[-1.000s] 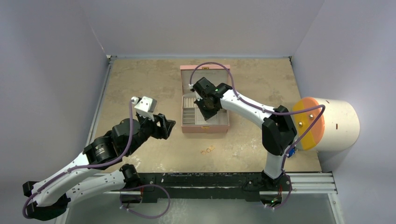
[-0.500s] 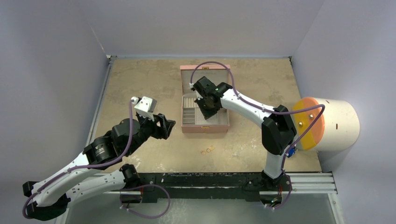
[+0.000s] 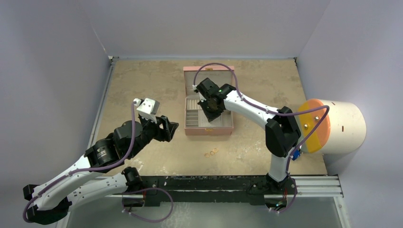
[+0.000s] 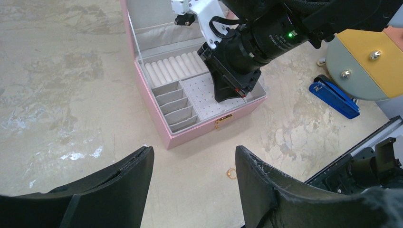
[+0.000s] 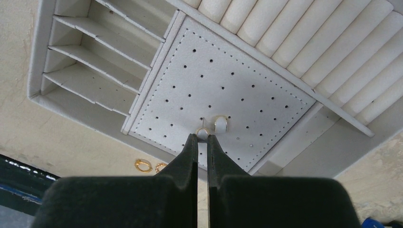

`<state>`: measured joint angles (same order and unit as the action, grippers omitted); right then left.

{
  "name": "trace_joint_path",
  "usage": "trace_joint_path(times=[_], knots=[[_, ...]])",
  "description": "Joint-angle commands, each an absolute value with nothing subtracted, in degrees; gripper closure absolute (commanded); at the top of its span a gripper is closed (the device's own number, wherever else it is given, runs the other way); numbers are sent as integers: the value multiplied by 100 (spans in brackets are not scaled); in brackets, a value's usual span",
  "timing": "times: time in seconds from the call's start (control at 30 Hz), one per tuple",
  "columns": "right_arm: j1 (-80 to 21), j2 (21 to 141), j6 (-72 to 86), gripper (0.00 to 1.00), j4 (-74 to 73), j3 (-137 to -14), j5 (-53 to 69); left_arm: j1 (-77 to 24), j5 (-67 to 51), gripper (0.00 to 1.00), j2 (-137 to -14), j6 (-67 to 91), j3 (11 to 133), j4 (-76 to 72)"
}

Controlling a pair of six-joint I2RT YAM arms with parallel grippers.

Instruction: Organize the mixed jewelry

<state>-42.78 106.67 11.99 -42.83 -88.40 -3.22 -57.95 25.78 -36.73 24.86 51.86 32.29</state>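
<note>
At the pressed-together tips of the right gripper [image 5: 202, 137], on the perforated pad [image 5: 190, 71] of the pink box [image 3: 209, 131]: one gold hoop [image 5: 203, 132], a second hoop [image 5: 220, 122] just beside. Pinched or merely touched, impossible to tell. Past the spread left gripper [image 4: 194, 152], loose before the box: three tiny gold rings [image 4: 231, 173].

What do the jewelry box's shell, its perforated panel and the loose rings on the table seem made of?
The jewelry box shell: matte pink, probably faux leather, smooth and seamless. The perforated panel: pale grey leatherette look, stitched border, punched holes. The loose rings: glossy yellow metal, gold-toned; plating or solid cannot be told.
</note>
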Motion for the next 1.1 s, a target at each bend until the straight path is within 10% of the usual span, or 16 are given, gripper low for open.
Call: trace_joint_path(times=[0.0,1.07], knots=[[-4259,10790,1274,100,-4247,-9090,-179,-5827,2592,37,-3639,2435,5203,3094],[-4267,10641,1238,100,-4351,-9097,-27,-5828,2584,37,-3615,2418,5195,3102]])
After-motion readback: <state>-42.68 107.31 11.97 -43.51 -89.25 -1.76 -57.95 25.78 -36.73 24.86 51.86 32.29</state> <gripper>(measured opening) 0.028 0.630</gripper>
